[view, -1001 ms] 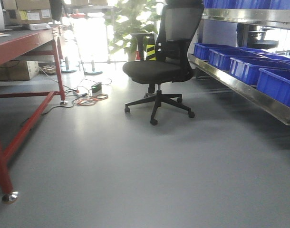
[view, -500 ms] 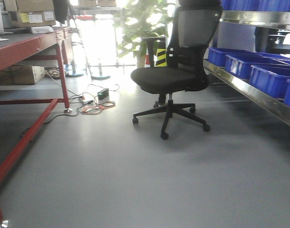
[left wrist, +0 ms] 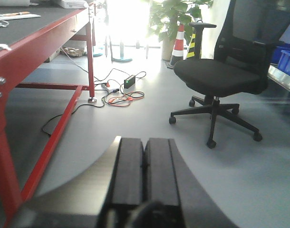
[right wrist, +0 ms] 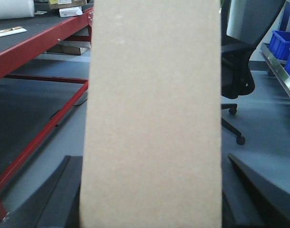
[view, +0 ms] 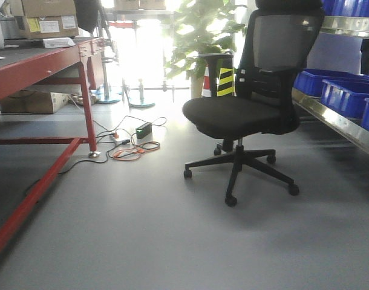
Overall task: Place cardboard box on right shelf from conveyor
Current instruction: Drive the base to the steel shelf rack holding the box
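The cardboard box (right wrist: 152,114), plain tan and tall, fills the middle of the right wrist view. My right gripper (right wrist: 149,159) is shut on it, with a dark finger (right wrist: 64,194) at each side of its lower part. My left gripper (left wrist: 144,142) is shut with nothing in it, its two black pads pressed together above the grey floor. The right shelf (view: 345,125), shiny steel with blue bins (view: 345,96) on it, runs along the right edge of the front view. The conveyor is out of view.
A black office chair (view: 242,115) stands on the floor in front, just left of the shelf. A red-framed workbench (view: 48,63) with labelled cartons (view: 48,18) runs along the left. Cables and a power unit (view: 136,145) lie on the floor beyond, near a potted plant (view: 202,30).
The front view has closed in: the chair looks larger and has slid right, fewer blue bins show, and the workbench leg at the lower left has left the picture.
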{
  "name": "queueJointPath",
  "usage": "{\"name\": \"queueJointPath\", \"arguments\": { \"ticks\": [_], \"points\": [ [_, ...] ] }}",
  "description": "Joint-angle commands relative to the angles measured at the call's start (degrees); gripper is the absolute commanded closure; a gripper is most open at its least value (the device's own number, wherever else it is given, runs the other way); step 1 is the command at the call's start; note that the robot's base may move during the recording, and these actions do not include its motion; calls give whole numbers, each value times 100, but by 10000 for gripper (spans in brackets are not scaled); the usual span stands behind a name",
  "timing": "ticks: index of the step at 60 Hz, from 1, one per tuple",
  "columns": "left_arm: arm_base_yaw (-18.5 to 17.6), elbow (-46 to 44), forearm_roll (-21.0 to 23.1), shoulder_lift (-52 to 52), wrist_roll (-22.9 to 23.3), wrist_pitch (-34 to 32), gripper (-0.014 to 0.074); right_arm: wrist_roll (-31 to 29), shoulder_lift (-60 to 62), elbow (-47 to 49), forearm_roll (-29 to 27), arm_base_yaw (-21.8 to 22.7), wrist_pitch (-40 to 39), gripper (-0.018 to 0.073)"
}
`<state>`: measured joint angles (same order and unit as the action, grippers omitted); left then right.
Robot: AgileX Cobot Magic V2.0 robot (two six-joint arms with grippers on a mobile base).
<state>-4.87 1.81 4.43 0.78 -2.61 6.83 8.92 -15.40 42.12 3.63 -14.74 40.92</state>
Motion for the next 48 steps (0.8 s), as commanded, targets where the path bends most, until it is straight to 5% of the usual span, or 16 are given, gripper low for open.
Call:
{"name": "queueJointPath", "arguments": {
  "ticks": [1, 48],
  "points": [
    [-44, 49, 34, 86, -2, -493, 713, -59, -70, 165, 39, 22, -609, 313],
    [-44, 49, 34, 86, -2, -493, 713, -59, -70, 165, 39, 22, -609, 313]
  ]
}}
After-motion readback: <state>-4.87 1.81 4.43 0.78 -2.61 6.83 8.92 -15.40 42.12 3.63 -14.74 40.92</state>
